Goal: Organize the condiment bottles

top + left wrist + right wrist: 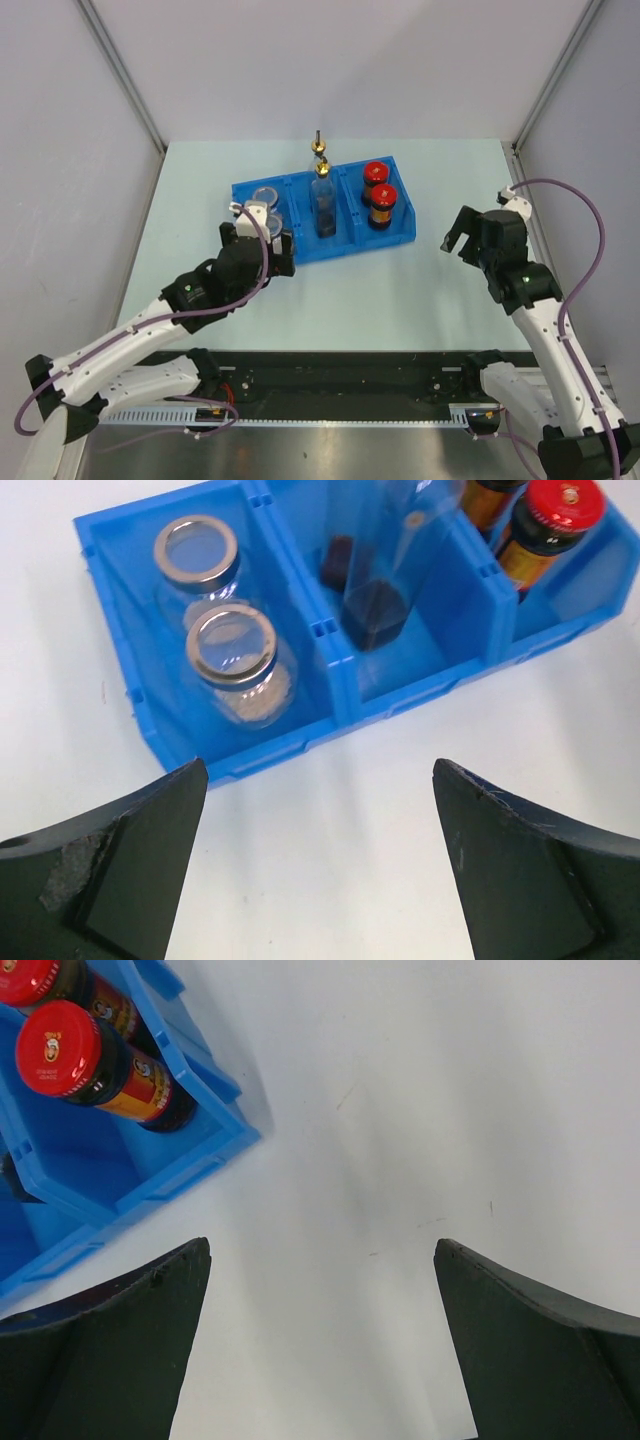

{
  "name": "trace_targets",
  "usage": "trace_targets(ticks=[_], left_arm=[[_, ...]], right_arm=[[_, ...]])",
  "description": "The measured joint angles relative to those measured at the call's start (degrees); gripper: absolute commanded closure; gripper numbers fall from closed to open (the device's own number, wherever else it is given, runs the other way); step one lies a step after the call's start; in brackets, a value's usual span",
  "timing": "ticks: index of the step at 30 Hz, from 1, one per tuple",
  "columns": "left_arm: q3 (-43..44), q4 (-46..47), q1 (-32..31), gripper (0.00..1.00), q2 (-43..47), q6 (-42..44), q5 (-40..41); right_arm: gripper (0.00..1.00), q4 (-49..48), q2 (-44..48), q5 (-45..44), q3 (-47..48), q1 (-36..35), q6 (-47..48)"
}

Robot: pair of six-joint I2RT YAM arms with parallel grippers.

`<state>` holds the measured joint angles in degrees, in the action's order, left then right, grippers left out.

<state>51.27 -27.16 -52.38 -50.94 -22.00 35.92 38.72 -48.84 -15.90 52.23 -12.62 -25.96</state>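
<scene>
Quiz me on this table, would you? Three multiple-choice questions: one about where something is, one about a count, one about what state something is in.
1. Seen from above, where in the blue tray do the red-lidded jars stand?
A. Left compartment
B. Middle compartment
C. Right compartment

2. How many tall bottles with gold spouts are there?
A. One
B. Two
C. Four

3. How are the left arm's fingers?
A. Spread open, holding nothing
B. Shut on a jar
C. Shut on the tray's rim

Answers:
1 C: both red lids sit in the right-hand compartment.
2 B: two gold spouts rise from the middle compartment.
3 A: the left wrist view shows the fingers wide apart with nothing gripped between them.
</scene>
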Motion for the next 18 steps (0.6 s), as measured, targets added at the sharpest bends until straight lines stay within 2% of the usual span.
trace_targets(ticks=[18], left_arm=[[-1.09,-4.31,0.00,0.00,3.76,-3.39,4.94]], right_arm=[[0.00,1.40,7.85,-1.88,-4.74,0.02,-4.02]])
